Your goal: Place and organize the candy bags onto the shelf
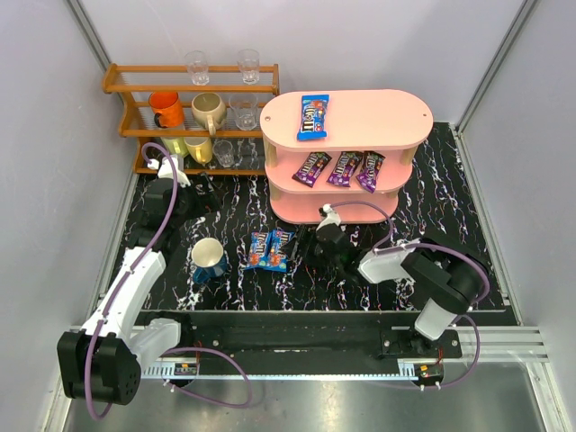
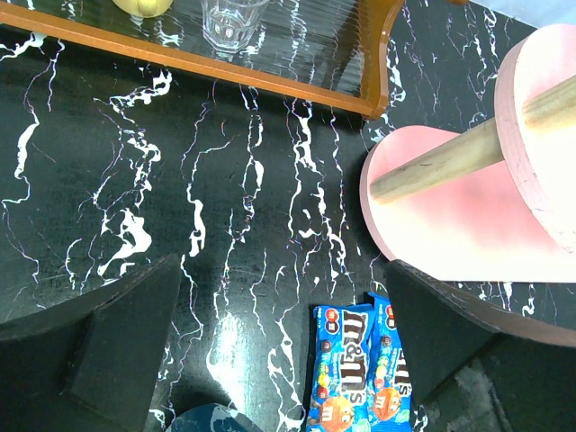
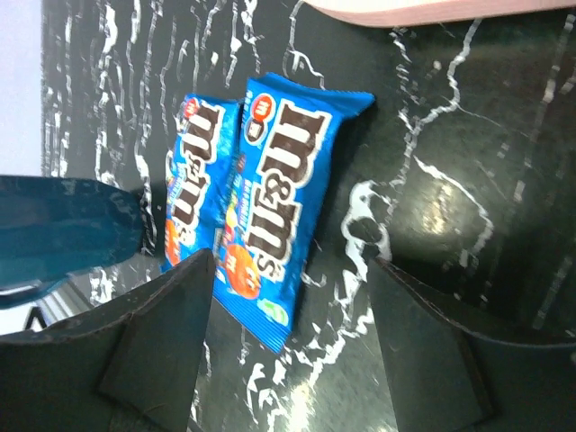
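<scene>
The pink shelf (image 1: 360, 106) stands at the back right. One blue candy bag (image 1: 313, 117) lies on its top board, and three purple bags (image 1: 345, 167) lie side by side on the middle board. Two blue bags (image 1: 270, 250) lie side by side on the table in front of the shelf. They also show in the left wrist view (image 2: 346, 369) and the right wrist view (image 3: 283, 198). My right gripper (image 1: 317, 245) is open and empty just right of them, low over the table (image 3: 288, 351). My left gripper (image 1: 196, 202) is open and empty, well left of the bags (image 2: 288, 351).
A blue mug (image 1: 209, 259) stands left of the two bags and shows in the right wrist view (image 3: 63, 234). An orange-brown wooden rack (image 1: 193, 117) with mugs and glasses stands at the back left. The shelf's bottom board (image 2: 450, 216) lies right of my left gripper.
</scene>
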